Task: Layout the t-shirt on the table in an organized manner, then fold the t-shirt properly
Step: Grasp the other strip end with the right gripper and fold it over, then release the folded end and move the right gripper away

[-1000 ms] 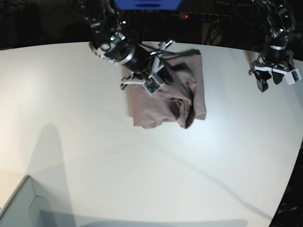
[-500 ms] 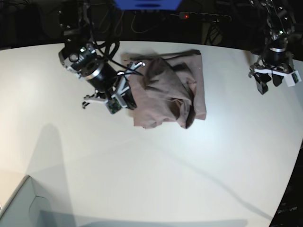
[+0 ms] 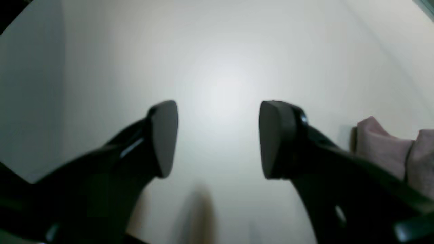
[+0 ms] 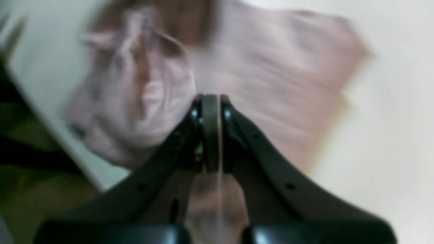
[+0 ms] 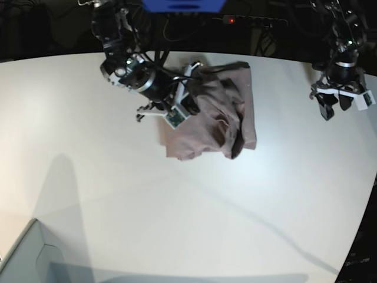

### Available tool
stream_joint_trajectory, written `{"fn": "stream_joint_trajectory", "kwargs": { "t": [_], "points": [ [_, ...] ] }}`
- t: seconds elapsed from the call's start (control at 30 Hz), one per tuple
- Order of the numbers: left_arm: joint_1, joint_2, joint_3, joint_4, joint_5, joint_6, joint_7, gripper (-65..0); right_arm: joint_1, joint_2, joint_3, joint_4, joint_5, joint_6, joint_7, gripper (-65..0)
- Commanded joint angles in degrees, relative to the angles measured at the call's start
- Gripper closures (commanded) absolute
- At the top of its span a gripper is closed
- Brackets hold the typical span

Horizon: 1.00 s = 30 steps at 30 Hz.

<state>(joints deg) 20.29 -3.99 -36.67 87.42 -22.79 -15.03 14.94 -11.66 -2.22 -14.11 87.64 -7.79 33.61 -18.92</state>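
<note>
The right gripper (image 4: 211, 135) is seen pressed shut, with no cloth made out between its tips; the blurred t-shirt (image 4: 237, 67) lies beyond. The left gripper (image 3: 217, 139) is held open over the bare table (image 3: 217, 51). The t-shirt (image 5: 218, 112) is bunched near the table's (image 5: 177, 212) far edge, partly hidden by the right arm. Dark clutter is seen behind.
</note>
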Motion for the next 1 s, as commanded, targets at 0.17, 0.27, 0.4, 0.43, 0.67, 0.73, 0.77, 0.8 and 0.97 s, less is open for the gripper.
{"fn": "stream_joint_trajectory", "kwargs": {
  "t": [0.17,0.27,0.4,0.43,0.67,0.73,0.77,0.8,0.97],
  "points": [
    [-0.12,-0.45,-0.3,0.98,-0.55,-0.31,-1.27,-37.1,-0.95,0.06,-12.05,1.02,0.72,0.72,1.2,0.0],
    [-0.12,-0.45,-0.3,1.15,-0.55,-0.31,-1.27,-37.1,-1.75,1.3,-14.42,1.38,0.72,0.72,1.38,0.0],
    [-0.12,-0.71,-0.3,1.24,-0.55,-0.31,-1.27,-37.1,-2.01,2.0,-12.13,4.89,0.8,0.72,1.29,0.0],
    [-0.12,-0.71,-0.3,1.33,-0.55,-0.31,-1.27,-37.1,-2.01,2.0,-10.99,5.95,0.8,0.72,1.2,0.0],
    [0.23,-0.54,-0.3,1.51,-0.55,-0.31,-1.27,-37.1,2.74,1.82,-6.24,5.42,0.8,0.72,1.03,0.0],
    [0.23,-0.45,-0.3,1.51,-0.55,-0.31,-1.27,-37.1,4.32,1.82,-5.36,3.4,0.8,0.64,1.03,0.0],
    [0.32,-0.45,-0.3,1.51,-0.55,-0.31,-1.27,-37.1,4.94,1.82,-4.66,2.25,0.8,0.64,1.11,0.0],
    [0.32,-0.45,-0.3,1.51,-0.55,-0.31,-1.27,-37.1,5.55,1.82,-3.52,0.85,0.8,0.55,1.29,0.0],
    [0.41,-0.36,-0.3,1.51,-0.64,-0.31,-1.27,-37.1,10.03,0.94,3.08,-6.36,0.89,0.55,1.38,0.0]
  ]
}}
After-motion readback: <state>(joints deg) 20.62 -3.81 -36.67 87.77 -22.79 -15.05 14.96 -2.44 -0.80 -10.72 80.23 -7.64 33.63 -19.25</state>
